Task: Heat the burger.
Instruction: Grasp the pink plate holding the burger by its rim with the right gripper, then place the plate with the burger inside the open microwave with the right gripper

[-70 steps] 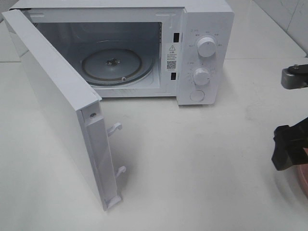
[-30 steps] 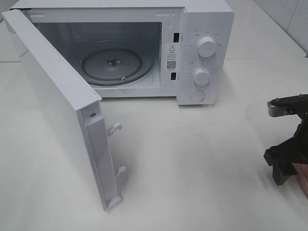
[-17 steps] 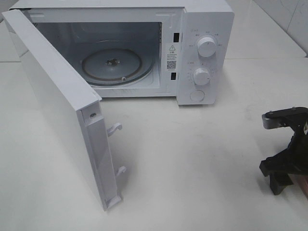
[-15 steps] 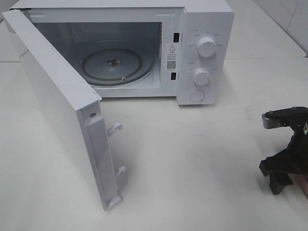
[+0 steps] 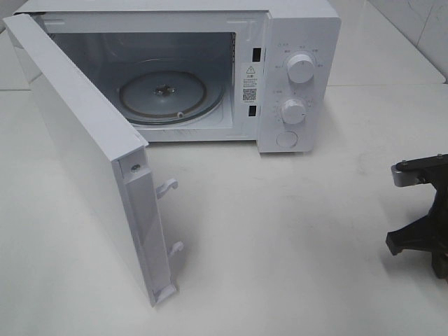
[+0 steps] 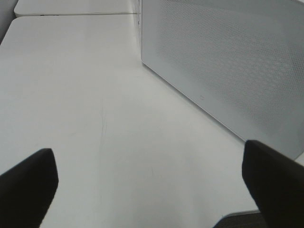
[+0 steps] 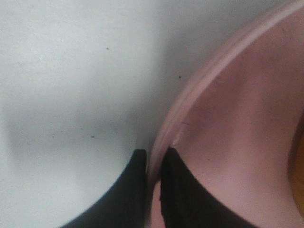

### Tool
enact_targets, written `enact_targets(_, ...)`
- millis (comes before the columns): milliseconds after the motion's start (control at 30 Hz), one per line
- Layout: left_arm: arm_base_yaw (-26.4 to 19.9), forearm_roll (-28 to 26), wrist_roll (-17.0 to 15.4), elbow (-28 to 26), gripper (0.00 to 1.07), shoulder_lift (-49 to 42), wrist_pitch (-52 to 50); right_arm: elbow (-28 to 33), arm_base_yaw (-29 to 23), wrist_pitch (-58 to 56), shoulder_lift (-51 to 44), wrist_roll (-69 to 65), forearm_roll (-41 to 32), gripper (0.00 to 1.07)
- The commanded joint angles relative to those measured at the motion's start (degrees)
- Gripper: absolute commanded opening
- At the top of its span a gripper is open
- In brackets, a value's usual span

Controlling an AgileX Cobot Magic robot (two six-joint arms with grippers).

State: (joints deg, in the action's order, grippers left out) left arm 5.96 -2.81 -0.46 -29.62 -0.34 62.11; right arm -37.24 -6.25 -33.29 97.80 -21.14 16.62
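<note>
Only a yellow-brown sliver at the edge of the right wrist view may be the burger; the rest is out of view. My right gripper is shut on the rim of the pink plate, one finger inside and one outside. In the exterior view the right gripper sits low at the far right edge, and the plate is not visible there. The left gripper stands open over bare table, beside the microwave's door.
The white microwave stands at the back with its door swung wide open to the left. Its glass turntable has nothing on it. White tabletop lies between the microwave and the right gripper.
The right gripper's fingers have closed on the plate's rim. In the exterior view the arm came in from the right edge, lowered, then shifted slightly back right. The left gripper shows no change.
</note>
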Motion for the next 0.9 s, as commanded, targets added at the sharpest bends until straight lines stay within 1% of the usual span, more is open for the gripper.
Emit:
enact_targets(33, 0.1, -0.3, 0.1, 0.0, 0.98, -0.2, -0.8, 0.3, 0.3, 0.3, 0.5, 0.3, 0.4, 0.0)
enact_targets(267, 0.1, -0.3, 0.1, 0.0, 0.98, -0.2, -0.8, 0.3, 0.1, -1.7, -0.9, 0.2, 1.3, 0.0)
enact_targets(333, 0.1, -0.3, 0.1, 0.0, 0.98, -0.2, -0.8, 0.3, -0.6, -2.9, -2.0, -2.6, 4.0, 0.0)
enact_targets(433, 0.1, -0.3, 0.1, 0.0, 0.98, -0.2, -0.8, 0.3, -1.3, -3.6, -2.3, -4.0, 5.4, 0.0)
enact_targets(500, 0.1, -0.3, 0.1, 0.0, 0.98, -0.2, -0.8, 0.3, -4.6, -6.2, -2.9, -8.3, 10.2, 0.0)
enact_targets(600, 0.1, -0.3, 0.1, 0.0, 0.98, -0.2, -0.8, 0.3, -5.6, -7.1, -3.0, -9.1, 11.2, 0.0)
enact_targets(667, 0.1, -0.3, 0.1, 0.0, 0.98, -0.2, -0.8, 0.3, -8.2, -9.9, -3.3, -12.2, 14.3, 0.0)
enact_targets(900, 0.1, -0.3, 0.1, 0.0, 0.98, -0.2, -0.8, 0.3, -10.2, -12.0, -3.3, -12.6, 15.4, 0.0)
